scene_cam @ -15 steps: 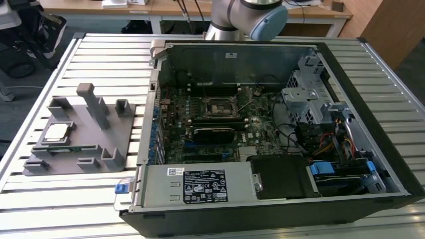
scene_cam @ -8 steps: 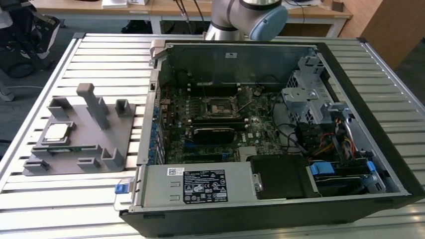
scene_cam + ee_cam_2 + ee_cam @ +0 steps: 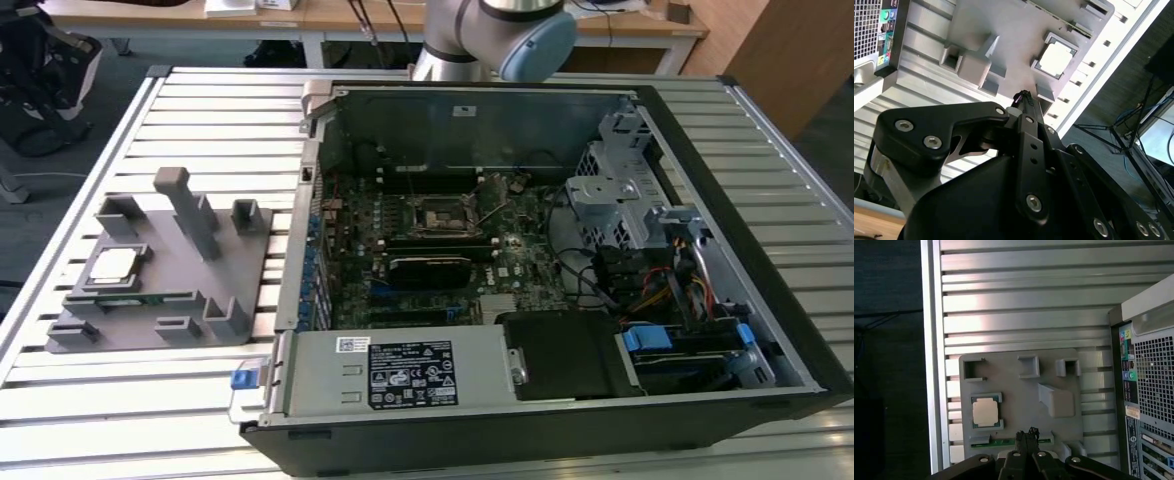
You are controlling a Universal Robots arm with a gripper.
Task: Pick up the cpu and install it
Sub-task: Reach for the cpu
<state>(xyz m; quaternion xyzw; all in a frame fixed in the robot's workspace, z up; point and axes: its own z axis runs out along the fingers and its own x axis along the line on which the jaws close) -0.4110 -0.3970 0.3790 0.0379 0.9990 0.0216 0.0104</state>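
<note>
- One cpu (image 3: pixel 114 265) in tray (image 3: pixel 167 300) pocket, exterior view; tray at exterior view's left of open case (image 3: pixel 534 250).
- Second wrist view: gripper (image 3: pixel 1022 96) closed, empty, pointed at tray edge, clear of cpu.
- First wrist view: closed tips near cpu, not touching.

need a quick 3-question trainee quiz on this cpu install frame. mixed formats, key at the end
1. True or false: the end effector grips the cpu.
2. The grey tray lies: A) on the slatted table, at the exterior view's left of the computer case; B) inside the case; C) on the floor.
3. Fill in: in both wrist views the end effector hangs above the ____.
Key: 1 false, the cpu lies on the tray; 2 A; 3 tray.
</note>
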